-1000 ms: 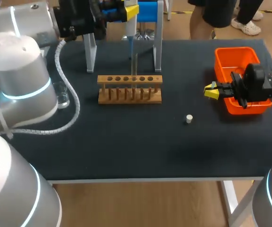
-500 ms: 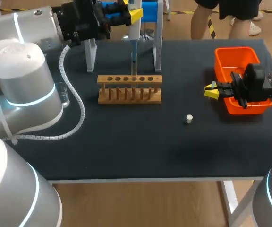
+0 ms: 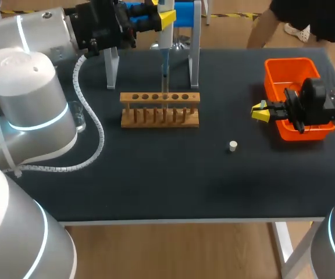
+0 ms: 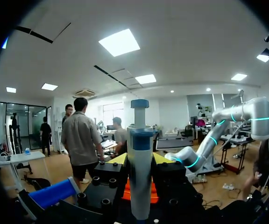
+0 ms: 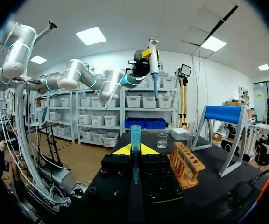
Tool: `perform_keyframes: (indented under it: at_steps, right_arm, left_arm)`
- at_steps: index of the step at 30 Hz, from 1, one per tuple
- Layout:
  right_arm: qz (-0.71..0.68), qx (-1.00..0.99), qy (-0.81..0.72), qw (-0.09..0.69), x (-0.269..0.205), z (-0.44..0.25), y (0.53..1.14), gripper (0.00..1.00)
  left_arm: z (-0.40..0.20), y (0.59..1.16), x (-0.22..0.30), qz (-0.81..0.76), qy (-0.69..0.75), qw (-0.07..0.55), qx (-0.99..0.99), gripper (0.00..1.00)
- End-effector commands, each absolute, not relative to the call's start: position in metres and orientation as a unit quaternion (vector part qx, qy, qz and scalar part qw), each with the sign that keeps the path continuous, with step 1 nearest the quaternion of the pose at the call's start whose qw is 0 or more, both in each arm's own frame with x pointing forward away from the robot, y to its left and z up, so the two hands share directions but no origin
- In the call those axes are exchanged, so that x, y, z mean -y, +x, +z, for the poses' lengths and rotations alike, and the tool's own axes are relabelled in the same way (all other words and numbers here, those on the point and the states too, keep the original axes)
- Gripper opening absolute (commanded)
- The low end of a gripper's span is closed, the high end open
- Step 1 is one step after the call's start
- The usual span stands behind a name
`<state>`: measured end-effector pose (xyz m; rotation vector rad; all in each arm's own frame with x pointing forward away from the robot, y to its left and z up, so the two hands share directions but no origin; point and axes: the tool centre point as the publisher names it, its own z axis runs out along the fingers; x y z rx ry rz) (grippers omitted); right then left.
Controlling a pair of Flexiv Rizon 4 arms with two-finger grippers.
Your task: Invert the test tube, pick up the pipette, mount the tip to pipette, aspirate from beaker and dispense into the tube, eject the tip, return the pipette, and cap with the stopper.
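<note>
My left gripper (image 3: pixel 163 17) at the table's back is shut on the white-and-blue pipette (image 3: pixel 164 43), which hangs upright with its shaft just above the wooden tube rack (image 3: pixel 160 109). In the left wrist view the pipette (image 4: pixel 140 172) stands between the yellow fingertips (image 4: pixel 119 159). My right gripper (image 3: pixel 260 111) is beside the orange bin (image 3: pixel 288 67), shut on a blue pipette tip (image 5: pixel 135 140). A clear test tube (image 5: pixel 190 133) stands in the rack. The glass beaker (image 3: pixel 77 117) sits at the left, partly behind my left arm. The small white stopper (image 3: pixel 232 146) lies right of the middle.
The pipette stand (image 3: pixel 194 52), with grey legs and a blue top bar, is behind the rack. A coiled cable (image 3: pixel 92 131) from my left arm lies on the table near the beaker.
A second ago my left arm shifted its elbow to the right and the pipette moved slightly right over the rack; since then it has held still. My right arm has not moved.
</note>
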<state>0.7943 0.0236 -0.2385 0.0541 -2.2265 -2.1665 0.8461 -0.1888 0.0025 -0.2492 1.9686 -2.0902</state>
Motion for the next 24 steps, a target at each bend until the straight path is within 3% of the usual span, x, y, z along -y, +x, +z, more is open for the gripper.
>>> perform_keyframes:
  at_steps: [1, 24]
  right_arm:
    - [-0.696, 0.717, 0.016, 0.016, -0.0237, -0.2378, 0.7931, 0.00]
    - [-0.696, 0.717, 0.016, 0.016, -0.0237, -0.2378, 0.7931, 0.00]
  left_arm:
    - [0.0030, 0.8470, 0.1887, -0.720, -0.085, 0.128, -0.677, 0.00]
    - [0.0054, 0.8487, 0.1939, -0.720, -0.054, 0.109, -0.683, 0.00]
